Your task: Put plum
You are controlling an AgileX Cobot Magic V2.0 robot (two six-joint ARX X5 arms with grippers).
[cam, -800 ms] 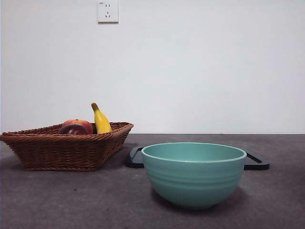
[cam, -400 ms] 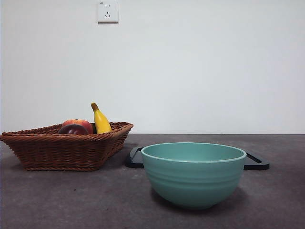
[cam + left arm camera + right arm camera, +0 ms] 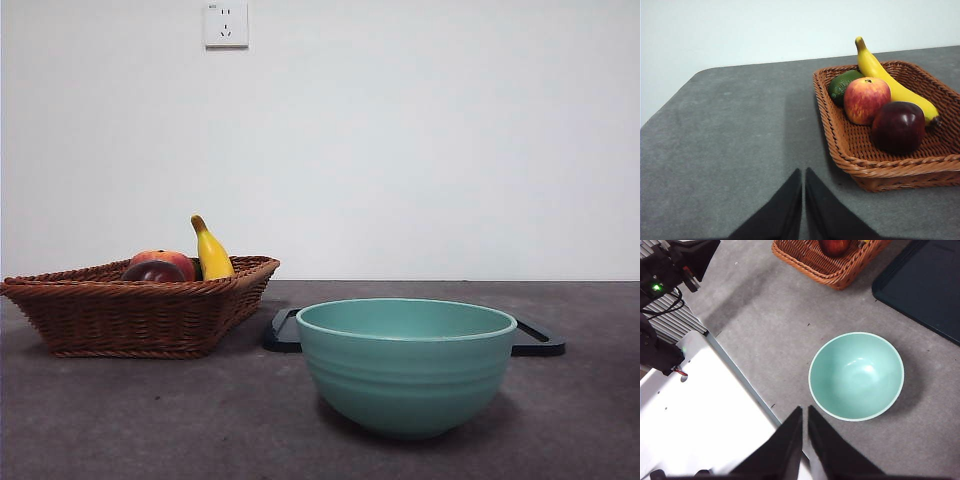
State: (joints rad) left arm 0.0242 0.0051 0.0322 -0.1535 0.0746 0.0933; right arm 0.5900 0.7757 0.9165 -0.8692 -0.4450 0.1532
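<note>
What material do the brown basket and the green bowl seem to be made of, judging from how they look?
The basket looks like woven wicker or rattan: brown strands are plaited, with a braided rim. It could also be a plastic imitation. The bowl looks like glazed ceramic: a smooth teal surface with soft ridges outside and a bright highlight inside in the right wrist view. Melamine cannot be ruled out.

Left claw (image 3: 803, 200), right claw (image 3: 805, 435): matte black, tapered jaws, smooth, unmarked.
</note>
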